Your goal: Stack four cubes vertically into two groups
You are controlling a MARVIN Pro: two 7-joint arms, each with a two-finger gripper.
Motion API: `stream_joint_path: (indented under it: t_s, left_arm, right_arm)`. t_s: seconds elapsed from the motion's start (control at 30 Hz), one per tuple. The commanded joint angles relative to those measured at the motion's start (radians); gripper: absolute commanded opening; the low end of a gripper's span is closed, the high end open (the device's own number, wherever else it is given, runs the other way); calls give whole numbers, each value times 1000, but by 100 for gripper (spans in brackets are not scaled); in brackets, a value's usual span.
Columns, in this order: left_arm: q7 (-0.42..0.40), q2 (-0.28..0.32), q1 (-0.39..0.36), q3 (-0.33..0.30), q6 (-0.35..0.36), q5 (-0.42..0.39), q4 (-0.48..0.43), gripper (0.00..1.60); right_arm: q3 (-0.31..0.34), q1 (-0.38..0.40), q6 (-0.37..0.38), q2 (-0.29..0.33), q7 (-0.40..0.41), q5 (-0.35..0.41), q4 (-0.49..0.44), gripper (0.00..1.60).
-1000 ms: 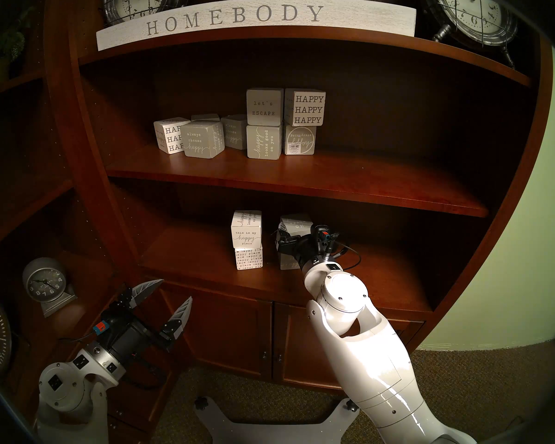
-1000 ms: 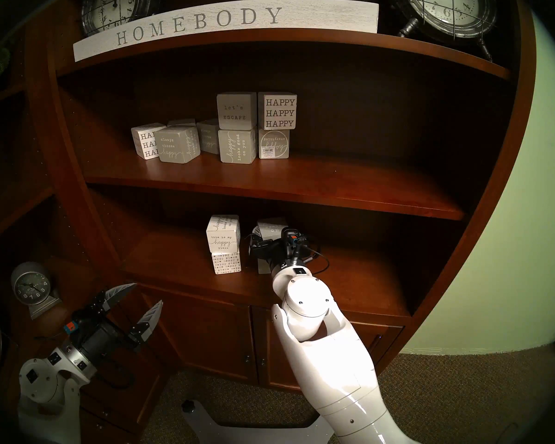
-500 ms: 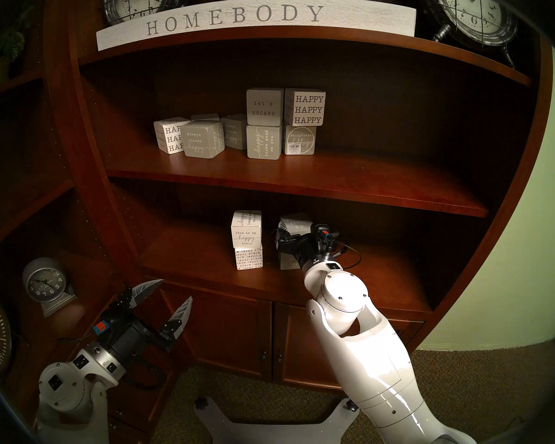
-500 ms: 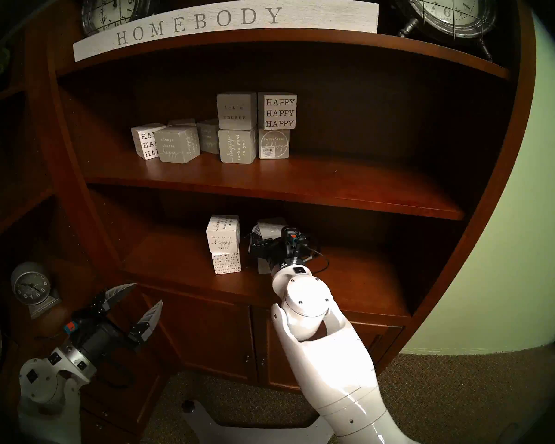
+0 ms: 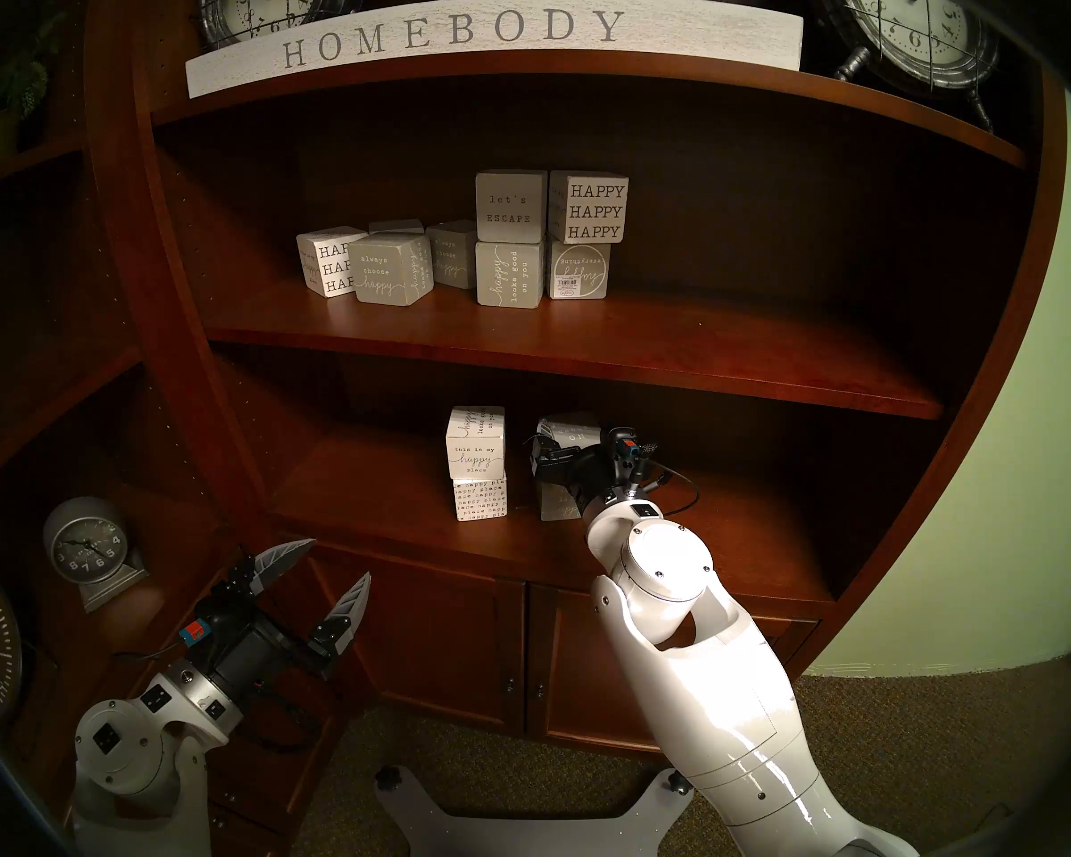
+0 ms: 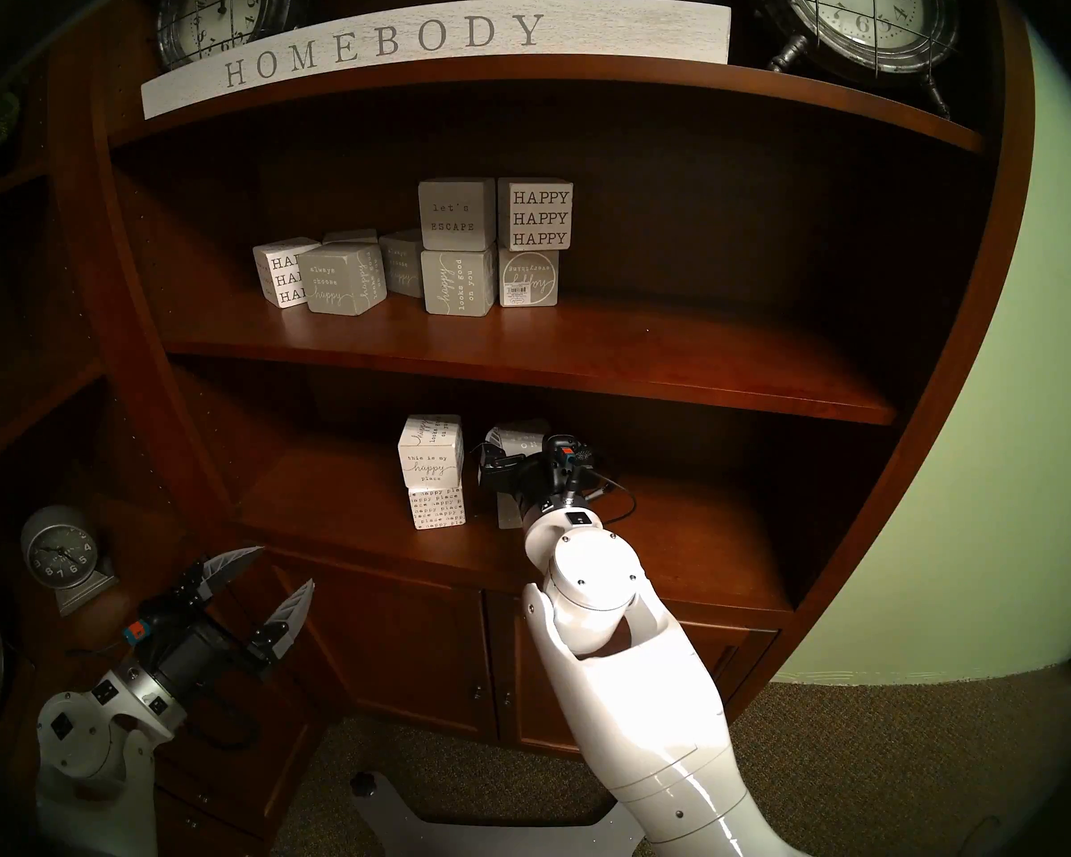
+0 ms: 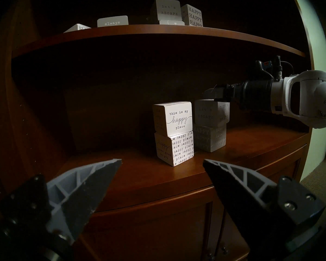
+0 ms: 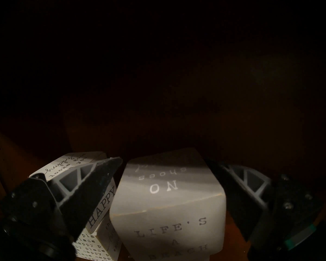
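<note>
In the head views, my right gripper (image 5: 548, 451) is reaching level into the lower bay of the dark reddish wooden bookcase (image 5: 582, 342), jaws flanking the grey "LIFE'S A BEACH" cube (image 5: 573, 432) topping the grey pair; the white "this is my happy place" cube (image 5: 475, 444) is sitting just left on the white cube printed all over with small "happy place" type (image 5: 480, 499). My left gripper (image 5: 329, 568) is hanging spread and empty by the cabinet doors.

From my left wrist, the grey top cube is resting on the grey "live life happy" cube (image 7: 210, 139), beside the white stack.

From my right wrist, my fingers (image 8: 94, 181) are standing wide either side of the grey cube, a gap showing on the left; I cannot tell about the right.
</note>
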Motion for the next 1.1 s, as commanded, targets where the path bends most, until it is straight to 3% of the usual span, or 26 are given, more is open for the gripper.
stream_joint_path:
  t_s: [0.0, 0.6, 1.0, 1.03, 1.07]
  left_arm:
    - [-1, -1, 0, 0, 2, -2, -17, 160]
    - [-11, -12, -6, -5, 4, 5, -17, 160]
    - [-20, -19, -10, -8, 4, 9, -15, 160]
    - [-20, -20, -10, -8, 4, 9, -15, 160]
    - [-21, -20, -11, -9, 4, 10, -15, 160]
  right_arm:
    - [-2, 18, -7, -3, 1, -7, -46, 160]
    - [0, -20, -5, 20, 36, -15, -153, 160]
    - [-33, -172, -16, 193, 226, 18, -327, 160]
    - [-26, -170, -35, 181, 240, 16, -299, 160]
    - [-17, -206, -8, 221, 255, 42, -360, 160]
